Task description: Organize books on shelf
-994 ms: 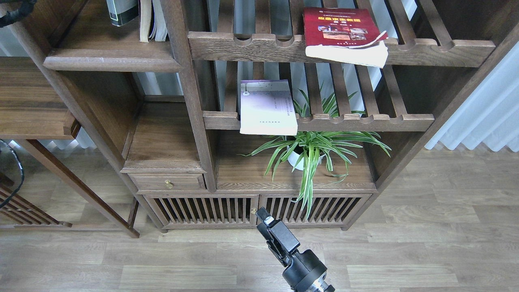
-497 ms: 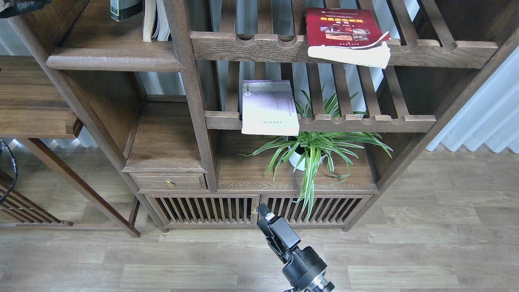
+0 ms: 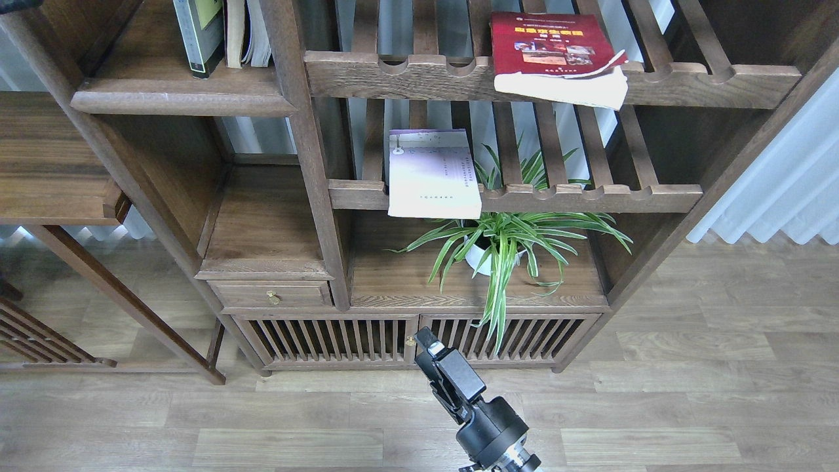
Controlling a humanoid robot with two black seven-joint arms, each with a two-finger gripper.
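The yellow-green book with a dark grey border [image 3: 196, 36] stands upright on the solid dark-brown shelf [image 3: 177, 101] at the top left, beside a cream-paged book [image 3: 246, 33]; its top is cut off by the frame edge. The thick red book [image 3: 550, 46] lies flat on the upper slatted rack and overhangs its front rail. The pale lavender-white book [image 3: 429, 174] lies flat on the lower slatted rack and overhangs that rail. My left gripper is out of view; only a dark bit of the arm [image 3: 14, 4] shows at the top-left corner. My right gripper [image 3: 426, 341] hangs low before the cabinet doors, empty, fingers indistinct.
A potted spider plant [image 3: 501, 246] stands on the board under the lower rack. A small drawer [image 3: 272, 295] and slatted cabinet doors [image 3: 328, 337] are below. A side table [image 3: 52, 170] stands at the left. White curtains [image 3: 780, 190] hang at the right.
The yellow-green book has come down and now stands on the shelf. The dark left arm part at the top left has moved mostly out of view, and the cable at the left edge has moved out of view.
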